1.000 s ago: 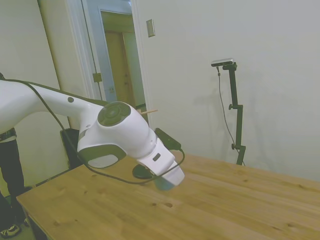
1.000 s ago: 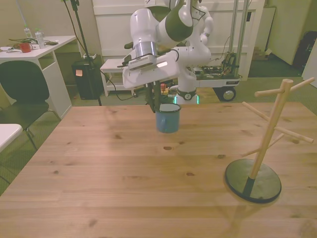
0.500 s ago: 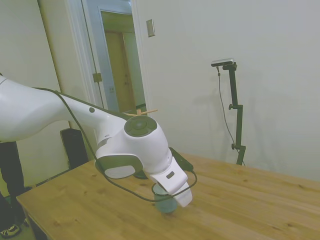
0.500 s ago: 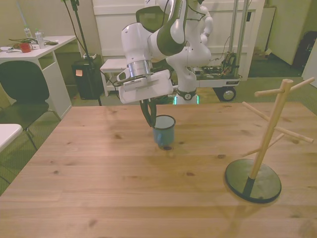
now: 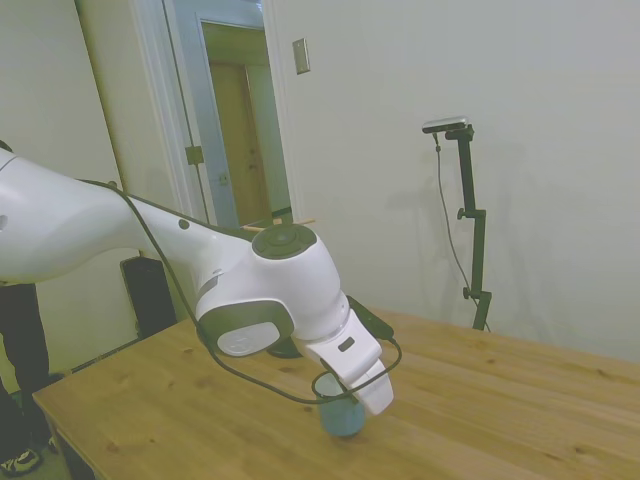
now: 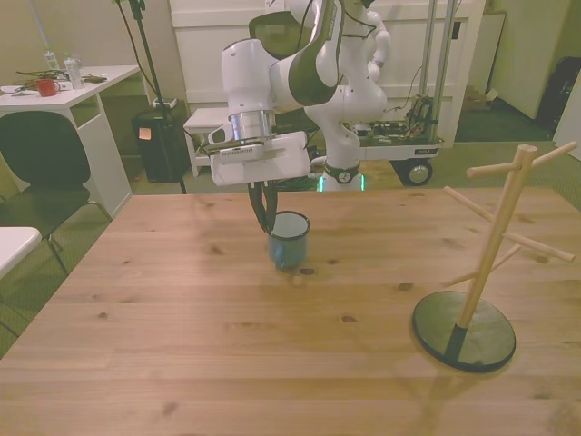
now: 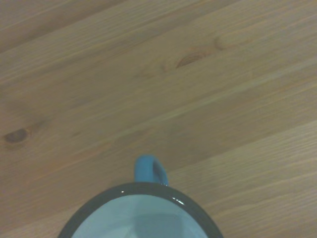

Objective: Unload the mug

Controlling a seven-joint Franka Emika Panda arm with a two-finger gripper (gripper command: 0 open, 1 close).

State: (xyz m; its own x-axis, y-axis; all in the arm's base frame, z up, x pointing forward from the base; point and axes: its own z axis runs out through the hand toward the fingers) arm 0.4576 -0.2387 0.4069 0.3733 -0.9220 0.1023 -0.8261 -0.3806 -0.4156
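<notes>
Gripper [image 6: 264, 221] fingers point down at a slant at the mug [image 6: 288, 240] and look clamped on its rim, on the side toward the front view's left, though the white hand hides the contact in the side view. That little light-blue mug stands upright, its base down on the wooden table [image 6: 182, 327] or just off it; I cannot tell which from where I stand. It sits toward the far half of the table, a bit to the front view's left of centre. From the wrist camera I can see its thin dark rim, pale inside and loop handle [image 7: 150, 170] sticking out over bare planks. Well apart, near the table's edge on the front view's right, stands 1 wooden peg stand [image 6: 490, 250] on a dark round base, its pegs bare.
</notes>
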